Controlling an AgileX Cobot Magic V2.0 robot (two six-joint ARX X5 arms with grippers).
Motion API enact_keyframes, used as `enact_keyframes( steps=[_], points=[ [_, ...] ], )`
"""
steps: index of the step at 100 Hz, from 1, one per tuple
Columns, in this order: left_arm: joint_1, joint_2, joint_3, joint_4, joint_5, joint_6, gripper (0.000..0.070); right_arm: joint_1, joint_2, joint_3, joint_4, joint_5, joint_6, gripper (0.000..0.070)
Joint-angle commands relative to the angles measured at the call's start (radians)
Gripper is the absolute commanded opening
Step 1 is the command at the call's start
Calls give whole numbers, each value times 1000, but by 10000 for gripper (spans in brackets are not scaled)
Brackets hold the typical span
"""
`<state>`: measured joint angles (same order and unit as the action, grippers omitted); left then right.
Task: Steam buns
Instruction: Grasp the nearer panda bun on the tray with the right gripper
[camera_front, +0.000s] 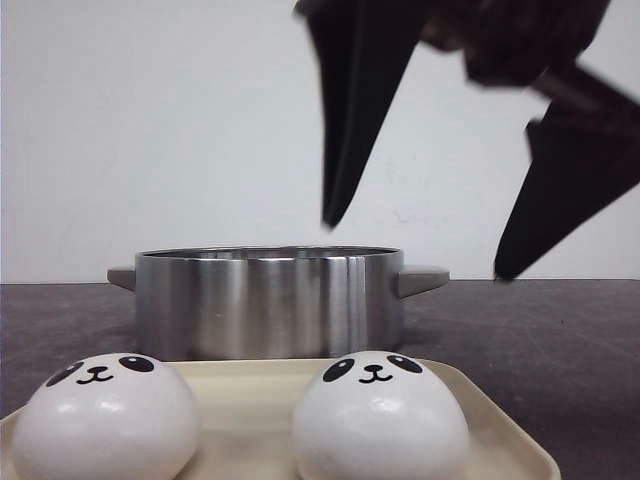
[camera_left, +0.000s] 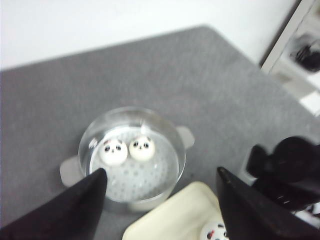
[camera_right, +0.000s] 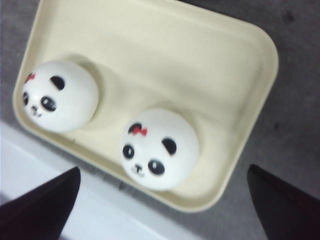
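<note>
Buns are split between two places, and the split says how far the job seems to have gone. On the left of the front view a panda bun (camera_front: 105, 418) sits on the cream tray (camera_front: 255, 385), with a second tray bun (camera_front: 380, 420) to its right; both rest flat on their bases, apart from each other, faces turned toward the camera. Behind the tray stands the steel steamer pot (camera_front: 268, 300), handles out to either side, close enough that a lift from tray to pot is a short carry.

The left wrist view looks down into that pot: two more buns (camera_left: 114, 151) (camera_left: 142, 148) lie side by side on the perforated insert, crowded to one half, which leaves the other half of the insert bare for the remaining pair. My judgement is that the task is about half done.

The left gripper (camera_left: 160, 200) hangs high above the pot with its jaws spread wide and nothing between them, likely clear of the work so the other arm has room.

The right gripper (camera_right: 165, 205) hovers over the tray, jaws also wide and empty, the nearer bun with the red bow (camera_right: 159, 149) lying roughly between its fingers. That framing suggests this bun is the next pick; the glossy dome may slip, so the jaws would need to close low around its sides
</note>
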<state>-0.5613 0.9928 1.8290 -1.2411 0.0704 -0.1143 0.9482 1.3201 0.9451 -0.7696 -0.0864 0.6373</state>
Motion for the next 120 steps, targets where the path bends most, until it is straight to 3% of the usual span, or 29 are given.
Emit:
enact_keyframes(
  steps=[1,13,37,53,62,69,84,99,120],
  points=[
    [-8,-3,14,6,-28,16,393,11,46,14,9,-4,14,679],
    [-8,-21,14,-19,-72,16,393,11,122,14,13,-50,14,588],
    [-8,-27,14,-55,-81,16,394,11,231,14,37,-97,14,570],
    [-8,-29,14,-53,-81,18,394,11,257,14,53,-97,14,429],
    [-8,-28,14,-53,-82,21,394,11,262,14,60,-104,14,257],
    [-8,-28,14,-52,-82,21,394,11,262,14,68,-103,4,0],
    [-8,-29,14,-52,-82,21,394,12,240,43,72,-109,-16,10],
    [-8,-40,14,-53,-82,24,394,43,139,206,60,-87,-22,7],
    [-8,-49,14,-51,-101,24,394,34,135,515,33,76,-111,6]
  ],
)
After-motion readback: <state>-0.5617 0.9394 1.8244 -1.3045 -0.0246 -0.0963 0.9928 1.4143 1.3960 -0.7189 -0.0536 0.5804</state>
